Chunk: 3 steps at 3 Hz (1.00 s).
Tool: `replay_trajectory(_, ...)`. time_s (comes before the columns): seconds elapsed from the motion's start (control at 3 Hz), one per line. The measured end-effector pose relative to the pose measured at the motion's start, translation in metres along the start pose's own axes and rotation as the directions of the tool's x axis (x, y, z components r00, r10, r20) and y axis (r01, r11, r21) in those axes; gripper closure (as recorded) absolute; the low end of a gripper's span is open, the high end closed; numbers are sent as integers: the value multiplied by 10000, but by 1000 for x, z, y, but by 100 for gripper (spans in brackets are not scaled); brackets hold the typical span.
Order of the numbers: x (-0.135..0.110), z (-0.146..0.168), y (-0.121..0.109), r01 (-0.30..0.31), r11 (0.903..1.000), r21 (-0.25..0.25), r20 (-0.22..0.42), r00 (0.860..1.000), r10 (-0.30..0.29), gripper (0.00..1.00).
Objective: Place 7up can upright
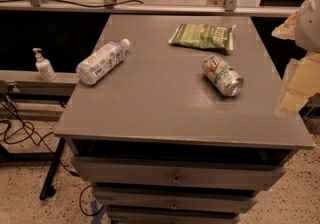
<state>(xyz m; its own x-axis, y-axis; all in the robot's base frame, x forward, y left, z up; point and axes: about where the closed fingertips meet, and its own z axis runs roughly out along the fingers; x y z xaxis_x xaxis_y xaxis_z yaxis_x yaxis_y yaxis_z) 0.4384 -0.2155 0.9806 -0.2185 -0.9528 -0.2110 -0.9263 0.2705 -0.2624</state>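
- 7up can (223, 75): lies on its side on the right half of the table, not upright. One shiny metal end points toward the front right, and the green logo faces up. Nothing touches it.
- Table (165, 113): a grey flat-topped unit that fills most of the view, with a stack of drawers (175, 178) beneath its top.
- Claw (297, 85): a pale, cream-coloured shape at the far right edge of the view, over the table's right edge. It sits to the right of the can and apart from it, holding nothing that can be seen. It is spread wide.
- Plastic bottle (101, 61): clear with a white cap, lying on its side near the table's left edge, well apart from the can.
- Snack bag (202, 36): flat and green, lying toward the back of the table, just behind the can and not touching it.
- Pump dispenser (44, 66): small and white, standing upright on a ledge left of the table.
- Cables (20, 133): dark and looping across the speckled floor at lower left.
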Motion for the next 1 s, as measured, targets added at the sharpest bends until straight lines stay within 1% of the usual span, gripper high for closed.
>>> replay_trajectory(0.33, 0, 0, 0, 0, 10000, 2, 1, 10000, 0, 0)
replay_trajectory(0.67, -2, 0, -3, -135, 9999, 86, 153, 9998, 134, 0)
replay_trajectory(1.0, -9, 18, -19, -1036, 9944, 229, 354, 9941, 1027, 0)
